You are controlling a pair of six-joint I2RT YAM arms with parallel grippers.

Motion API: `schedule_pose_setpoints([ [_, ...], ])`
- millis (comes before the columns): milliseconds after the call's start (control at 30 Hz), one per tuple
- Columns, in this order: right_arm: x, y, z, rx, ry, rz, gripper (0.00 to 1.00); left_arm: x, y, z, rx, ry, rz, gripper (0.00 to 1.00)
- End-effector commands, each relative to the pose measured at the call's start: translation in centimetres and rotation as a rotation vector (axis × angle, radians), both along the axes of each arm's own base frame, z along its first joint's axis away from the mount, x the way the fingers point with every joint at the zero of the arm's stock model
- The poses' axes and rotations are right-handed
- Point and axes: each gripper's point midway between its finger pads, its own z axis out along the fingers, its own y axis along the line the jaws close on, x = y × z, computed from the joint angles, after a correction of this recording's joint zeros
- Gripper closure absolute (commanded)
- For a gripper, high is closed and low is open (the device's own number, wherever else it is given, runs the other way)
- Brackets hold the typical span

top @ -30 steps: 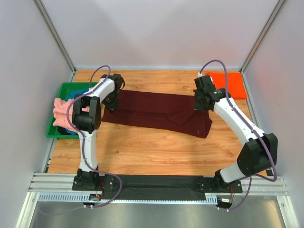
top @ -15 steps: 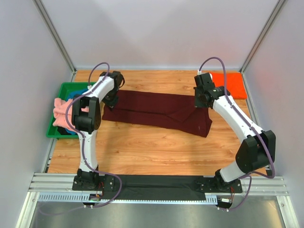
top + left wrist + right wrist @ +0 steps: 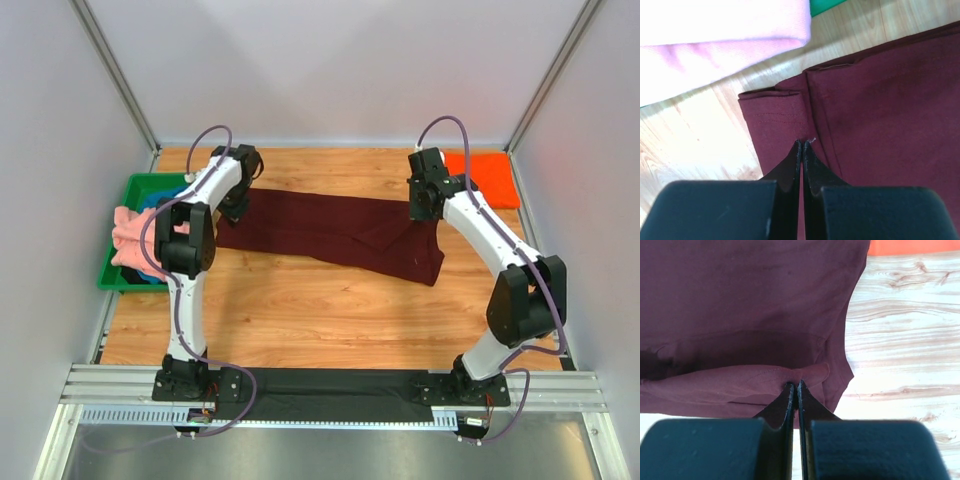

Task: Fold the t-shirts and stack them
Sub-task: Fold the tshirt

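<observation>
Left gripper (image 3: 801,144) and right gripper (image 3: 794,385) are each pinching the single maroon t-shirt (image 3: 330,232), jaws clenched. One orange t-shirt (image 3: 492,178) is lying nearby.

Left hand (image 3: 801,144), right hand (image 3: 794,386): both tightly closed.

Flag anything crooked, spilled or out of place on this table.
The maroon shirt lies askew: its folded band slants across the table, the right end closer to the near edge than the left. The pink shirt is heaped against the left rim of the green tray, not lying flat. Nothing looks spilled or damaged.
</observation>
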Motion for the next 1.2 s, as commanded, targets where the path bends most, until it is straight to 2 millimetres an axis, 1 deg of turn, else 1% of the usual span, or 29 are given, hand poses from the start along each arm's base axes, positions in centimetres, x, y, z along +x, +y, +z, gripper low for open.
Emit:
schedule_pose_setpoints([
  [0, 2.3, 0.0, 1.4, 0.002, -0.072, 0.013, 1.0, 0.6, 0.7, 0.3, 0.047, -0.004, -0.007, 0.97],
  [67, 2.8, 0.4, 1.3, 0.007, -0.077, 0.038, 0.99, 0.6, 0.7, 0.3, 0.047, 0.005, -0.015, 0.91],
  [100, 2.9, 0.5, 1.1, 0.006, -0.073, 0.044, 0.99, 0.8, 0.6, 0.3, 0.044, 0.006, -0.021, 0.86],
  [167, 3.6, 0.9, 0.7, 0.009, -0.072, 0.069, 0.99, 1.0, 0.5, 0.6, 0.044, -0.001, -0.026, 0.82],
  [200, 3.8, 1.1, 0.5, 0.009, -0.071, 0.079, 0.99, 0.9, 0.7, 1.1, 0.054, 0.002, -0.029, 0.78],
  [233, 4.2, 1.3, 0.1, 0.01, -0.065, 0.084, 0.99, 0.9, 0.9, 1.4, 0.063, -0.001, -0.031, 0.77],
  [300, 4.7, 1.4, -0.2, 0.007, -0.061, 0.087, 0.98, 1.4, 1.3, 2.9, 0.085, -0.028, -0.059, 0.68],
  [333, 5.1, 1.5, -0.8, 0.007, -0.055, 0.088, 0.97, 1.6, 1.4, 3.4, 0.092, -0.037, -0.077, 0.66],
  [400, 5.7, 1.6, -1.1, 0.012, -0.056, 0.079, 0.96, 1.8, 1.6, 4.8, 0.101, -0.05, -0.138, 0.64],
  [433, 5.9, 1.7, -1.3, 0.017, -0.049, 0.079, 0.96, 2.3, 1.3, 5.2, 0.094, -0.07, -0.168, 0.64],
  [467, 6.4, 2.0, -1.7, 0.028, -0.041, 0.079, 0.96, 2.1, 0.8, 5.8, 0.081, -0.079, -0.202, 0.65],
  [533, 6.6, 2.0, -2.2, 0.025, -0.028, 0.077, 0.96, 2.4, 0.4, 6.4, 0.098, -0.086, -0.314, 0.67],
  [567, 6.8, 1.9, -2.5, 0.02, -0.022, 0.071, 0.96, 1.3, 0.6, 5.8, 0.119, -0.05, -0.346, 0.66],
  [600, 7.1, 2.0, -2.9, 0.019, -0.014, 0.07, 0.96, 1.9, 0.1, 7.0, 0.139, -0.107, -0.385, 0.66],
  [633, 7.2, 2.0, -3.2, 0.016, -0.008, 0.069, 0.96, 1.6, 0.1, 7.1, 0.154, -0.091, -0.463, 0.65],
  [667, 7.3, 2.0, -3.3, 0.017, -0.003, 0.071, 0.96, 0.5, 0.2, 5.9, 0.153, -0.06, -0.501, 0.64],
  [700, 7.7, 2.1, -3.6, 0.015, 0.002, 0.074, 0.96, 1.1, -0.7, 7.1, 0.119, -0.145, -0.532, 0.6],
  [733, 7.6, 1.9, -3.8, 0.01, 0.01, 0.071, 0.96, 0.9, -1.0, 7.2, 0.108, -0.164, -0.569, 0.59],
  [767, 7.7, 1.8, -3.8, 0.005, 0.011, 0.068, 0.96, -0.5, -1.5, 5.6, 0.069, -0.131, -0.645, 0.58],
  [800, 7.6, 1.6, -4.2, 0.0, 0.021, 0.064, 0.95, 0.4, -2.3, 7.5, 0.053, -0.242, -0.686, 0.57],
  [833, 7.6, 1.5, -4.5, -0.003, 0.024, 0.065, 0.95, -0.2, -2.7, 7.3, 0.03, -0.251, -0.721, 0.57],
  [867, 7.6, 1.3, -4.7, -0.008, 0.027, 0.059, 0.95, -1.3, -3.2, 6.3, -0.006, -0.228, -0.765, 0.54],
  [900, 7.7, 0.7, -5.3, -0.013, 0.039, 0.043, 0.94, -1.7, -3.4, 6.8, -0.021, -0.245, -0.789, 0.54],
  [967, 7.9, 0.4, -5.7, 0.01, 0.057, 0.025, 0.93, -2.9, -3.5, 6.1, -0.041, -0.212, -0.82, 0.52],
  [1033, 8.2, -0.2, -5.0, 0.034, 0.061, -0.004, 0.87, -4.0, -3.2, 5.6, -0.043, -0.176, -0.835, 0.5],
  [1067, 8.2, -0.4, -4.4, 0.048, 0.06, -0.034, 0.82, -4.8, -3.3, 4.9, -0.06, -0.154, -0.846, 0.48],
  [1100, 7.9, -0.7, -3.7, 0.052, 0.062, -0.064, 0.76, -5.1, -3.5, 4.9, -0.068, -0.154, -0.869, 0.47],
  [1133, 6.6, -1.0, -3.3, 0.049, 0.1, -0.096, 0.73, -5.3, -3.7, 4.7, -0.086, -0.152, -0.885, 0.46],
  [1167, 5.7, -0.8, -1.9, 0.099, 0.088, -0.151, 0.68, -5.8, -4.5, 4.4, -0.133, -0.152, -0.912, 0.41],
])
